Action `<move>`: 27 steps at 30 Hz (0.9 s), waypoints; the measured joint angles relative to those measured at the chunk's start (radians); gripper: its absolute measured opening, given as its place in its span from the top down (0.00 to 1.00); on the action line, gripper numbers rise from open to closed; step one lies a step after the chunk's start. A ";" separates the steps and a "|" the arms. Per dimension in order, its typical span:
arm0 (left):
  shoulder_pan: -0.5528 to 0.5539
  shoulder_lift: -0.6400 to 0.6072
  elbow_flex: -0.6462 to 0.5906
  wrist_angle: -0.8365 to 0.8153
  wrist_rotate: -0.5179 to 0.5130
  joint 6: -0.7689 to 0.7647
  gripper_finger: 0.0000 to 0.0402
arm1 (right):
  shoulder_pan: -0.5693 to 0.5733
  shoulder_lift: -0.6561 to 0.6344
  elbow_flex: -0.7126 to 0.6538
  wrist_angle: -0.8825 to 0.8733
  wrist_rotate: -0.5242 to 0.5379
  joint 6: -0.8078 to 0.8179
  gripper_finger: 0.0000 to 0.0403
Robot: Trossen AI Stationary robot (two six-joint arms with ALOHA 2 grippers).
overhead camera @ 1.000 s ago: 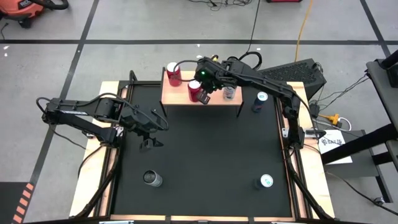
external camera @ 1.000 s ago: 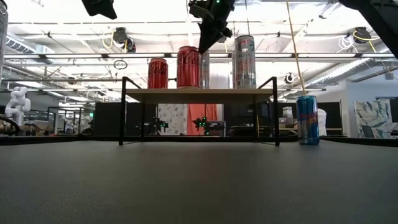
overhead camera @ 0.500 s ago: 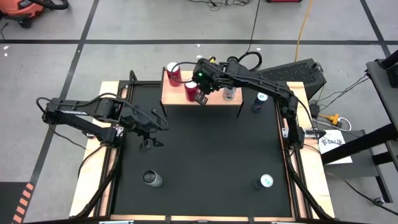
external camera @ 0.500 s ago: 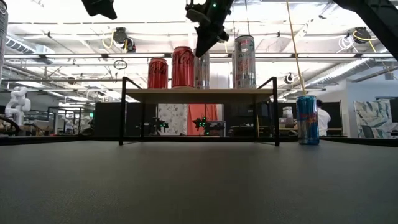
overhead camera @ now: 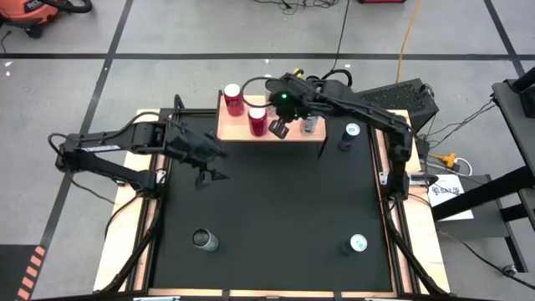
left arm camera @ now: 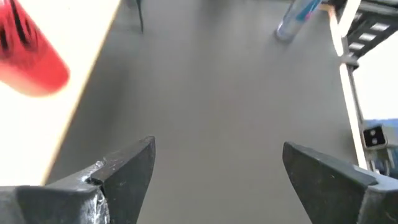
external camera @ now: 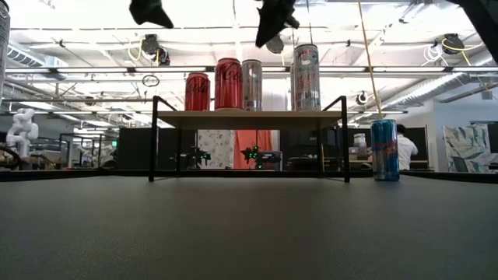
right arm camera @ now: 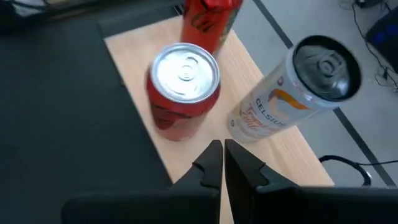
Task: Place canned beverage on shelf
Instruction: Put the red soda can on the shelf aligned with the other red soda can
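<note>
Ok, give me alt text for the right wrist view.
The right end effector, shut and empty, hangs over the shelf, which holds two red cans and a white Celsius can. Black mat lies beside the shelf.

A: The high view looks straight down from well above; the whole black mat (overhead camera: pixel 276 209) shows, with the shelf (overhead camera: pixel 267 125) at its far edge.

B: And the low one?

A: It sits at mat level by the near edge, facing level across to that same shelf (external camera: pixel 249 118) and the room behind. Both views share the red can (external camera: pixel 228 83) on it.

B: The wrist cameras?

A: The right one looks steeply down, close over the shelf top (right arm camera: pixel 261 149). The left one faces along the mat; the pale strip at one side is probably the shelf's edge (left arm camera: pixel 68 106), blurred.
</note>
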 joint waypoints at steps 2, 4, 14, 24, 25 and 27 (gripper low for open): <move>0.038 0.000 0.000 0.045 0.034 0.052 0.12 | 0.005 -0.024 0.000 -0.004 -0.002 0.011 1.00; 0.081 0.000 0.000 0.079 0.046 0.083 0.12 | 0.007 -0.048 0.000 -0.008 -0.004 0.015 1.00; 0.253 0.022 0.000 0.115 0.178 0.138 0.12 | 0.010 -0.100 0.000 -0.040 -0.004 0.033 1.00; 0.250 0.025 0.000 0.251 0.067 0.191 0.12 | 0.010 -0.093 0.000 -0.092 -0.003 0.030 1.00; 0.250 0.025 0.000 0.281 0.061 0.192 0.12 | 0.010 -0.093 0.000 -0.092 -0.003 0.020 1.00; 0.251 0.025 0.000 0.360 0.040 0.192 0.12 | 0.010 -0.093 0.000 -0.093 -0.002 -0.002 1.00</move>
